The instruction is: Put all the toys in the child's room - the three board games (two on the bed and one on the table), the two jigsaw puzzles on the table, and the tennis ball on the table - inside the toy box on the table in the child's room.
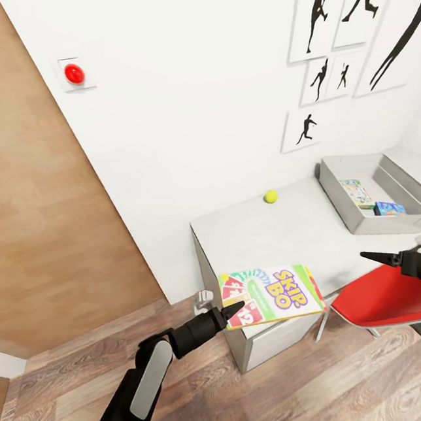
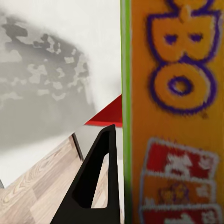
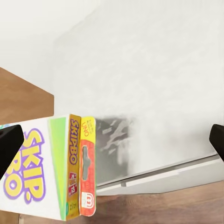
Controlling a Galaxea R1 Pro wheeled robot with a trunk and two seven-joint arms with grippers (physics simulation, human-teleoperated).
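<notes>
Over the near corner of the bench (image 1: 266, 236), the left pincer (image 1: 234, 310) grips the yellow-green board game (image 1: 273, 293) by its short edge — held flat and level, which I judge suits a slide into the toy box (image 1: 341, 201) at the far right end. From the left wrist, 1 dark finger (image 2: 95, 182) lies alongside the box's green edge; the other is hidden behind the cover. The right pincer (image 1: 380, 258) hangs empty above the red chair (image 1: 379, 298), fingers spread wide in its wrist view. 2 small printed items already lie in the toy box — too small to identify. The tennis ball (image 1: 271, 196) rests near the wall. A red hanging tab sticks out from the game's side.
</notes>
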